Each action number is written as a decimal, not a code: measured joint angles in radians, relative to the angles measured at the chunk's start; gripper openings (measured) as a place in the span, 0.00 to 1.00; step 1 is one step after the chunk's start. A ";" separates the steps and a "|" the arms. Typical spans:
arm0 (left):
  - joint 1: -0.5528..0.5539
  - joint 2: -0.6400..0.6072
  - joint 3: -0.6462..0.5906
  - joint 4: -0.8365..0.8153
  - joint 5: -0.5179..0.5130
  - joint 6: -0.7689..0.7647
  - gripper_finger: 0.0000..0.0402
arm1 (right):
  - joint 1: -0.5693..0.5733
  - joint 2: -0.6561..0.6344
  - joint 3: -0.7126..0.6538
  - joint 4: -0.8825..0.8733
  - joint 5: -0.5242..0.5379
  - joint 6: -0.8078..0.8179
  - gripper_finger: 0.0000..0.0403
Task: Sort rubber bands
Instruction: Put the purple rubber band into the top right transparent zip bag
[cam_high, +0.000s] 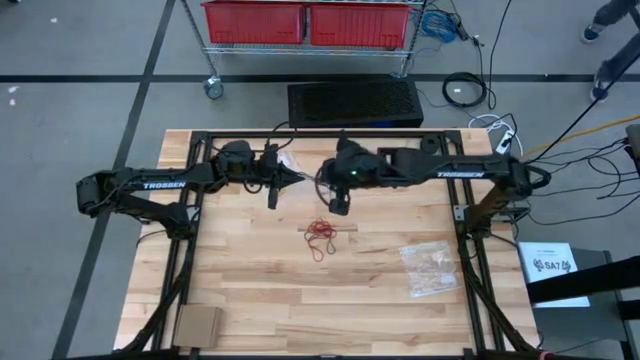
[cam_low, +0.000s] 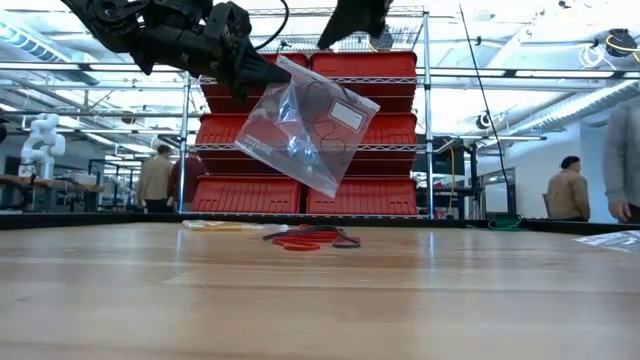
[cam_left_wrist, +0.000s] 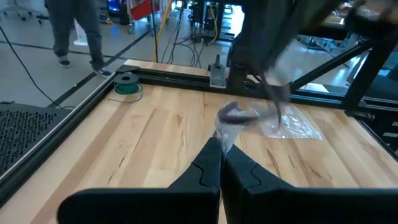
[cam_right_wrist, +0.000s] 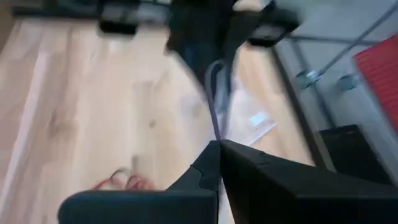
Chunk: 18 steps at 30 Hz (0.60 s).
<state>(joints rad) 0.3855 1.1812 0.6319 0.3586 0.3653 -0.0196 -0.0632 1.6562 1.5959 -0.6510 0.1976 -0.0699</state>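
Rubber bands (cam_high: 321, 234): red and dark loops piled mid-surface (cam_high: 250, 290), a few more inside clear bag (cam_low: 305, 125) held aloft. Left tool (cam_left_wrist: 221, 163) pinched narrow on bag's edge, right tool (cam_right_wrist: 219, 155) likewise closed on a dark rubber band. Best tipped slowly, opening downward, directly over pile.

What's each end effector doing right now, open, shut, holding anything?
Left end effector: shut on the clear bag, held above the table.
Right end effector: shut, pinching a dark rubber band.
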 joint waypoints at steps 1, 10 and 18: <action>0.000 0.000 0.000 0.001 0.000 0.000 0.00 | -0.002 0.010 0.000 -0.003 -0.011 0.000 0.00; 0.000 0.000 0.000 0.000 0.006 -0.001 0.00 | -0.040 0.064 0.000 -0.021 -0.022 -0.001 0.00; 0.000 0.000 0.000 0.000 0.028 -0.002 0.00 | -0.079 0.092 0.000 -0.007 -0.120 0.018 0.00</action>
<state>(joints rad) 0.3855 1.1812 0.6319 0.3584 0.3931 -0.0216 -0.1424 1.7478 1.5959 -0.6579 0.0775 -0.0517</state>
